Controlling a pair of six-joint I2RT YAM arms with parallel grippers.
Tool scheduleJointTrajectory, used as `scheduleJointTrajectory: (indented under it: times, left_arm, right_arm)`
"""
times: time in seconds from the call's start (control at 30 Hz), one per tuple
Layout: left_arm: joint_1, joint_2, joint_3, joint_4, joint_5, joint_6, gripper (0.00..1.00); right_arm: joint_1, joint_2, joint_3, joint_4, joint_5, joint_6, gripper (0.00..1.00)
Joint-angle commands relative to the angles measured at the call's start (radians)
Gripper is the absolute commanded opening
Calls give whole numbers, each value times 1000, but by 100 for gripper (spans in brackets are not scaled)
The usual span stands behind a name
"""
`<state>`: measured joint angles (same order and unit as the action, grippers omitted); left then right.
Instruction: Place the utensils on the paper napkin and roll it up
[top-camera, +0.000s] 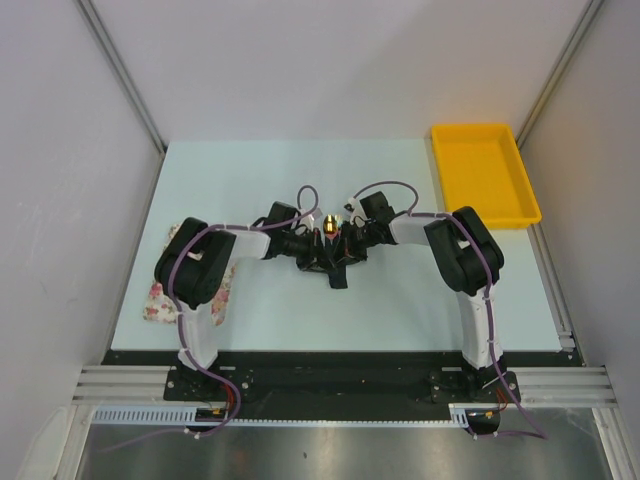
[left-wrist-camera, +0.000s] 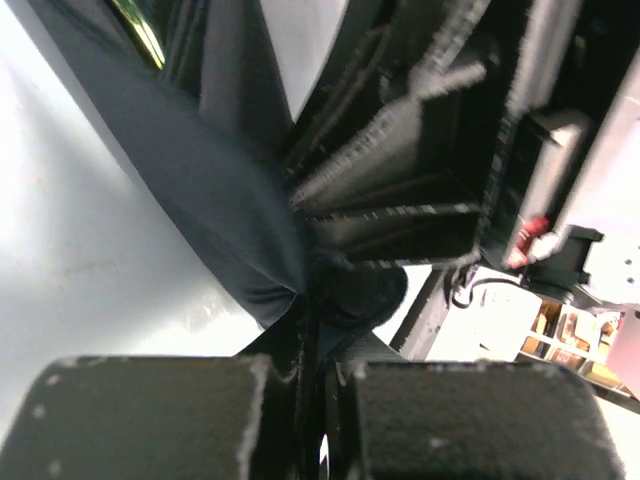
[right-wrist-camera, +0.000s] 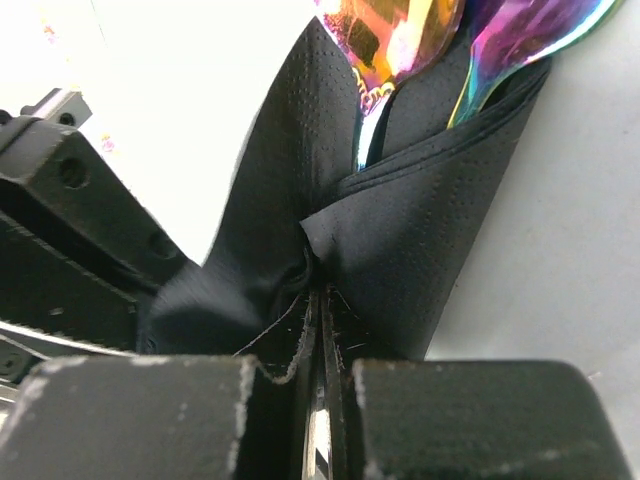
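The black paper napkin (top-camera: 336, 274) lies bunched at the table's middle, wrapped around the utensils (top-camera: 329, 223), whose gold end pokes out at the far side. My left gripper (top-camera: 305, 243) and right gripper (top-camera: 352, 240) meet over it from either side. In the left wrist view the left gripper (left-wrist-camera: 312, 340) is shut on a fold of the paper napkin (left-wrist-camera: 220, 190); a sliver of a utensil (left-wrist-camera: 140, 25) shows at the top. The right gripper (right-wrist-camera: 318, 300) is shut on another fold of the napkin (right-wrist-camera: 420, 240), with shiny iridescent utensil ends (right-wrist-camera: 400, 40) sticking out beyond.
A yellow tray (top-camera: 484, 175) stands at the back right of the pale table (top-camera: 260, 170). A pink floral cloth mat (top-camera: 160, 298) lies at the left edge, partly under the left arm. The right arm's black gripper body (left-wrist-camera: 430, 150) fills much of the left wrist view.
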<state>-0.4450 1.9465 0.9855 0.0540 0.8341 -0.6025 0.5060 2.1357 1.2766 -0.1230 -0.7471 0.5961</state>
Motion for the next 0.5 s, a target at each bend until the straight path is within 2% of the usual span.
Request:
scheduleJointTrajectory:
  times: [0.0,0.17,0.47]
  left_arm:
    - [-32,35,51,-98,-59,50,0]
    - [-26,62,67,-197,-144,96,0]
    - [-20,57,81,-299,-194,185,0]
  right_arm:
    - [8,47,-14,0,97,-9,4]
    - [6,-17,13,-15,66,-10,7]
    - [-58,-120,66,-14,-27,-5,16]
